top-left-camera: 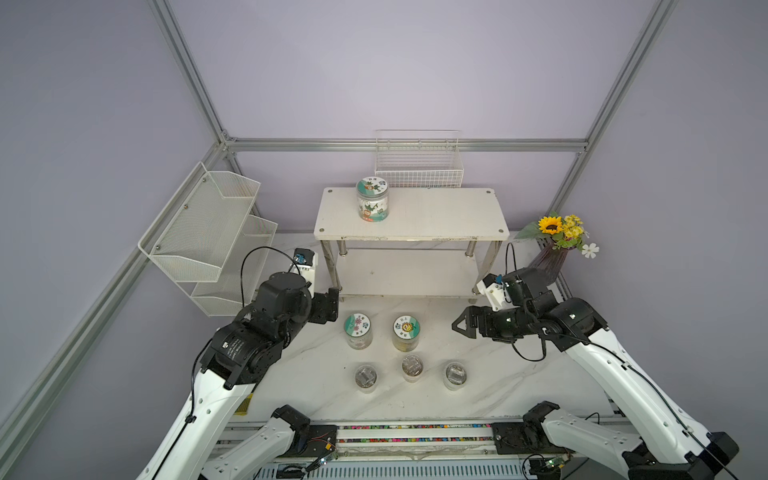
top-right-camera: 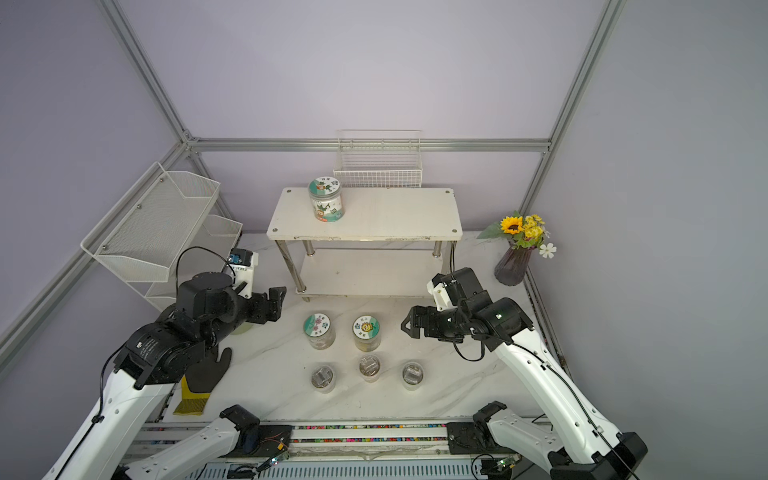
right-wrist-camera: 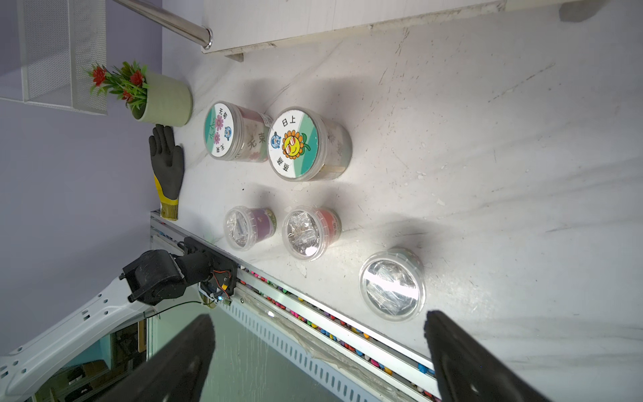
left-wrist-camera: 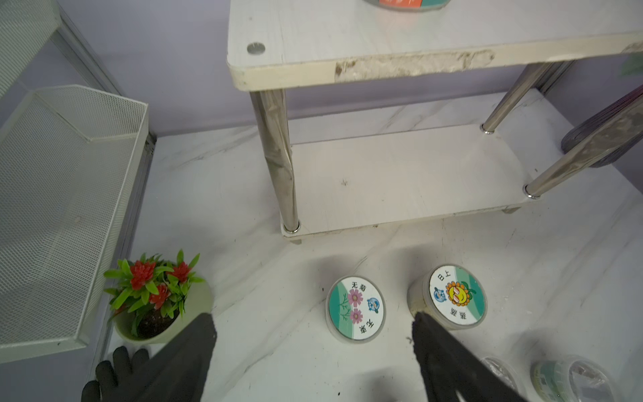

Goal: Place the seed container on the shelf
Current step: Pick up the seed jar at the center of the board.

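**A:** Where does the job stand?

**B:** One labelled seed jar (top-left-camera: 372, 198) already stands upright on the shelf (top-left-camera: 440, 216), on the top board toward the left arm's side. Two more wait on the worktop (top-left-camera: 519, 374) in front of it: the pink-flower seed jar (left-wrist-camera: 355, 309) and the sunflower seed jar (left-wrist-camera: 450, 296), near each other but apart.

**A:** And the hands?

**B:** The left hand (left-wrist-camera: 311, 316) hangs over the worktop with its fingers apart and nothing between them. In its wrist view the pink-flower jar sits just ahead of the gap. The right hand (right-wrist-camera: 318, 315) is spread wide too and is empty, with a small clear-lidded tub (right-wrist-camera: 392, 283) just ahead of its fingers.

**A:** So which step is this?

**B:** I'd judge it the reach before a grasp, most likely on the pink-flower jar. I can't tell from these views how high the hand rides above the lid.

**A:** What does the next move call for?

**B:** The left hand should come down so the fingers straddle the jar's body without nudging the sunflower jar. Then it closes, lifts clear of the top board's front edge and sets the jar on a bare stretch of the board.
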Tool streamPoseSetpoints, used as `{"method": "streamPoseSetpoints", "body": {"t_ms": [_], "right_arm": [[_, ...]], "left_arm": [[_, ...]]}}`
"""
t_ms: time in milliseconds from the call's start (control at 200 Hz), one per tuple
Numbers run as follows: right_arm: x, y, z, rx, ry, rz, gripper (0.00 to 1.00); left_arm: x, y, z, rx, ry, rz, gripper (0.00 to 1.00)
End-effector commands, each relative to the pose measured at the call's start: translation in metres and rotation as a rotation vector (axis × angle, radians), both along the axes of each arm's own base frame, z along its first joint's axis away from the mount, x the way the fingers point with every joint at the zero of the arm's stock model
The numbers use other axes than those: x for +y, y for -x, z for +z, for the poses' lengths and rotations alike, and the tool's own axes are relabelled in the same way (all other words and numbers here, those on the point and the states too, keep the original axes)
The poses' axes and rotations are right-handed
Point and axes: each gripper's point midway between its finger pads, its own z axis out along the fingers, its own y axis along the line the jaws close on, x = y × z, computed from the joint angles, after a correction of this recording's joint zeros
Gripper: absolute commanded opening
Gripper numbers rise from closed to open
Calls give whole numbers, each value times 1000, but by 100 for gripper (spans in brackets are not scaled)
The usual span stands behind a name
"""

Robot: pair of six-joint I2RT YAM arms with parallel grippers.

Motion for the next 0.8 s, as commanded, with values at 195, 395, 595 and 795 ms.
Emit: {"method": "streamPoseSetpoints", "body": {"t_ms": [195,395,595,795], "right_arm": [[-8,-5,3,-77,-8,-56,97],[-11,-3,0,-81,5,-59,97],[-14,-3,-1,-81,18,-60,97],[-12,-4,-5,-79,22,-50,97]], "left_arm": [[-20,-4,-75,291,-28,33,91],[-39,-19,-107,424,-85,19,98],[-49,-29,-130,517,-129,19,100],[-53,-30,-162,590,-145,28,100]]}}
